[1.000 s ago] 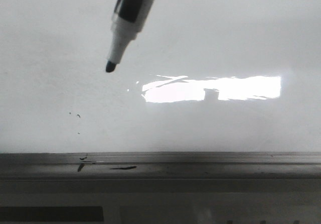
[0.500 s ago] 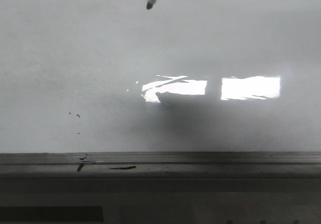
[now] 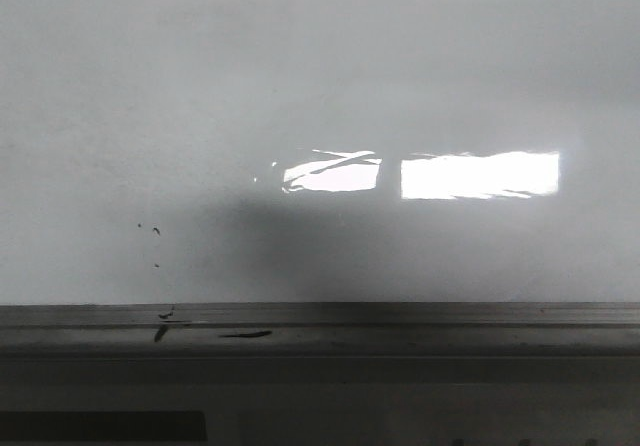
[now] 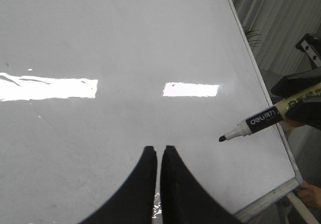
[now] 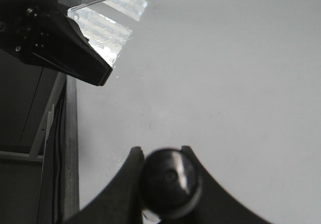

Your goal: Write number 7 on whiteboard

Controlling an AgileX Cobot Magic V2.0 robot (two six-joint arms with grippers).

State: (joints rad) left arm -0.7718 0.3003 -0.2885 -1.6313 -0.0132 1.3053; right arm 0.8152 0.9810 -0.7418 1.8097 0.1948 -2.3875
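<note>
The whiteboard is a glossy white board that fills the front view, with its grey edge rail below. No number 7 shows on it in any view, only small black specks. My right gripper is shut on a black-and-white marker, seen end-on between the fingers. In the left wrist view the marker hangs uncapped, its tip just above the board near the board's edge. My left gripper is shut and empty over the board. Neither gripper shows in the front view.
Black smears mark the rail. The left arm's dark body shows in the right wrist view beside the board's edge. A hand is at the board's corner in the left wrist view. Bright window reflections lie on the board.
The marker tip has moved up and out of the front view. Its shadow has shifted left across the board and the reflections.
</note>
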